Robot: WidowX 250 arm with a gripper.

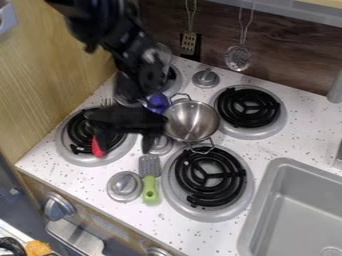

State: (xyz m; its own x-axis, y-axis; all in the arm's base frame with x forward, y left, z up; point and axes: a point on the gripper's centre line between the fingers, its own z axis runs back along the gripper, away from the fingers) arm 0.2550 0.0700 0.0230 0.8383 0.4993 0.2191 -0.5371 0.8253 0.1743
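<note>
Item: my gripper, spread wide over a coil burner; nothing visible in its grasp.
Item: red object, at that burner, beside one of my fingers, partly hidden; contact I cannot tell.
Item: metal pot, upright among the burners, its bowl beside my gripper.
Item: purple object, next to the pot.
Item: green-handled spatula, flat on the counter.
Stage, by my judgement: positioning, without a grip. Any grasp of the red object calls for lining up my fingers around it before I close.
</note>
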